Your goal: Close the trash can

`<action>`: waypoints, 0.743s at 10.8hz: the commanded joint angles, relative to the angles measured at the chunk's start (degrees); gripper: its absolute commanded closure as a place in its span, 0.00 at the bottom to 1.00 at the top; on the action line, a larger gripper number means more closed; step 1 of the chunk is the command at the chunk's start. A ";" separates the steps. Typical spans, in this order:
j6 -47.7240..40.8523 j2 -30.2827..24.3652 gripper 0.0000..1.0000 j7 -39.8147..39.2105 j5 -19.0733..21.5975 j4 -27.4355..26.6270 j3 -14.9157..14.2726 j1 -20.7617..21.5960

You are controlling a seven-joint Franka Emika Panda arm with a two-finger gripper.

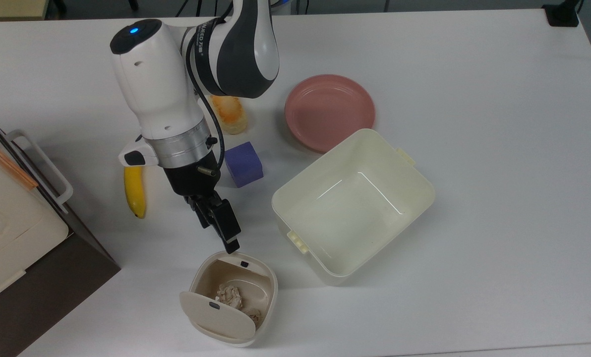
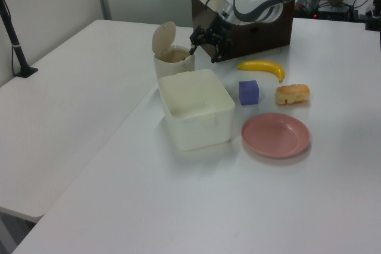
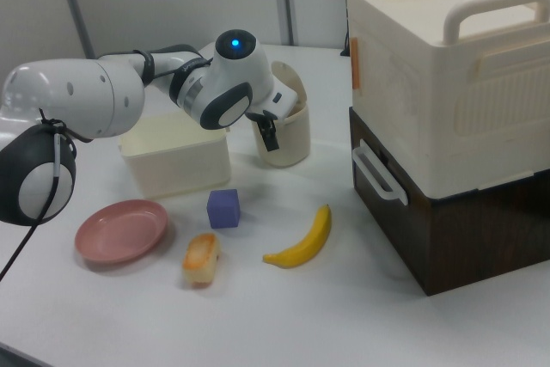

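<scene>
On the white table [image 1: 499,148]: every item below rests on it.
Trash can [image 1: 265,285]: near the top view's bottom edge, left of centre; small, cream-beige, rounded-square.
Lid [image 1: 216,314]: hinged up and standing open on the side toward the top view's bottom-left, a small dark button on its face.
Inside: tan, with crumpled paper [image 1: 230,295] at the bottom.
Gripper [image 1: 232,244]: black, tilted, its tip just beside the can's rim on the side away from the lid; in the left view [image 2: 193,44] it hangs close over the rim. Contact cannot be judged.
Jaws: open; the fingers stand apart in the left view.
Cream tub [image 1: 414,171]: larger, lidless, just to the top view's right of the can, apart from it.
Purple cube [image 1: 244,163]: partly behind the wrist, between tub and banana.
Banana [image 1: 134,193]: to the top view's left of the wrist.
Bread [image 1: 231,116]: partly under the arm.
Pink plate [image 1: 329,110]: just beyond the tub.
Brown-and-cream cabinet [image 1: 8,238]: at the top view's left edge.
</scene>
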 commanded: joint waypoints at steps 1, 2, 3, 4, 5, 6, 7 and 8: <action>1.50 4.47 0.00 2.53 1.52 6.19 -0.57 0.77; 1.59 5.09 0.00 2.89 1.52 6.55 -0.65 0.77; 1.59 6.14 0.00 2.89 1.43 6.29 -0.65 0.86; 1.59 6.50 0.00 2.98 1.52 5.86 -0.65 0.77; 2.11 7.81 0.00 2.98 1.52 5.94 -0.65 0.60; 3.42 8.00 0.00 2.98 1.52 5.94 -0.65 0.51; 3.87 8.00 0.00 2.98 1.52 5.94 -0.65 0.51; 3.88 8.00 0.00 2.89 1.52 5.94 -0.65 0.68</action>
